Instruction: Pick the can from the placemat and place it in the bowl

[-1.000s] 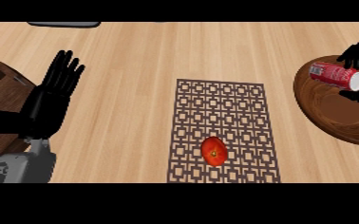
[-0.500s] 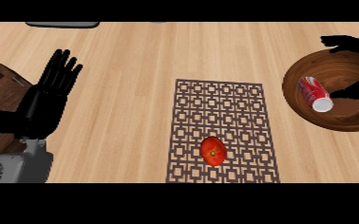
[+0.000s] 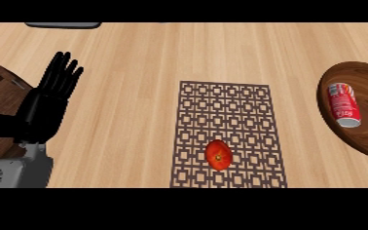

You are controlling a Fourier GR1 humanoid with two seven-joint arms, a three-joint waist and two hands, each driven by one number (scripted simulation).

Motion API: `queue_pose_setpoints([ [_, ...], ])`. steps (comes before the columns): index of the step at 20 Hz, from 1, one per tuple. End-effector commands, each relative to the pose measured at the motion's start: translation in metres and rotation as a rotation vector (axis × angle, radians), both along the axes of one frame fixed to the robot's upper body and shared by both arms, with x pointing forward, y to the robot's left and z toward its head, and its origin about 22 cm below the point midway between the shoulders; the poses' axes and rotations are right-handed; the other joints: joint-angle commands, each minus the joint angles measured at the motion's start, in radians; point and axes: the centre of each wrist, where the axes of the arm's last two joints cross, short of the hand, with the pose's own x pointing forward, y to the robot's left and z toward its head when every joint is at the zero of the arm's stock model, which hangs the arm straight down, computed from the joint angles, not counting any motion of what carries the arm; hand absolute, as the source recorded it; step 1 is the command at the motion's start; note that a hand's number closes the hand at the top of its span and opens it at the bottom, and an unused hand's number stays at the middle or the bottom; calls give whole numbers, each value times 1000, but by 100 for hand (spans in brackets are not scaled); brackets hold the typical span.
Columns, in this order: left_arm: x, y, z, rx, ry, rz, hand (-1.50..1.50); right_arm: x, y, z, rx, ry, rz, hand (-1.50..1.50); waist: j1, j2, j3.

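Note:
A red and white can (image 3: 343, 104) lies on its side inside the dark wooden bowl (image 3: 332, 80) at the right edge of the head view. No hand touches the can. The brown patterned placemat (image 3: 226, 126) lies in the middle of the counter, with a red tomato (image 3: 218, 155) on its near part. My left hand (image 3: 46, 102) rests open at the left edge, fingers straight and pointing away. My right hand does not show.
A dark wooden object (image 3: 9, 85) sits partly behind my left hand at the left edge. A grey flat thing (image 3: 63, 25) lies at the counter's far left. Light wooden counter top (image 3: 137, 63) surrounds the placemat.
My right hand held the can over the bowl, let it go and drew out of view. The can now lies in the bowl. The view has not shifted.

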Motion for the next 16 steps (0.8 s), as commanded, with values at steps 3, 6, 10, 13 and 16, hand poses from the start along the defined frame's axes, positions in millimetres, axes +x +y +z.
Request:
queue_pose_setpoints([
  [3, 3, -9, 14, -13, -24, -18, 0, -47, -56, 26, 84, -24, -92, -150, 7, 6, 4],
  [6, -3, -1, 0, 8, -7, -16, 0, -62, -69, 24, 108, -10, -108, -150, 15, 12, 6],
  [10, -1, -1, 5, 1, -19, 6, 0, -87, -88, 31, 104, 9, -136, -150, 10, 15, 9],
  [13, -3, 7, 5, -8, -15, -3, 0, -100, -97, 32, 95, 12, -112, -150, 5, 14, 11],
  [16, 0, -4, 2, -18, -21, 10, 0, -109, -102, 33, 111, 40, -90, -150, -10, 14, 13],
])
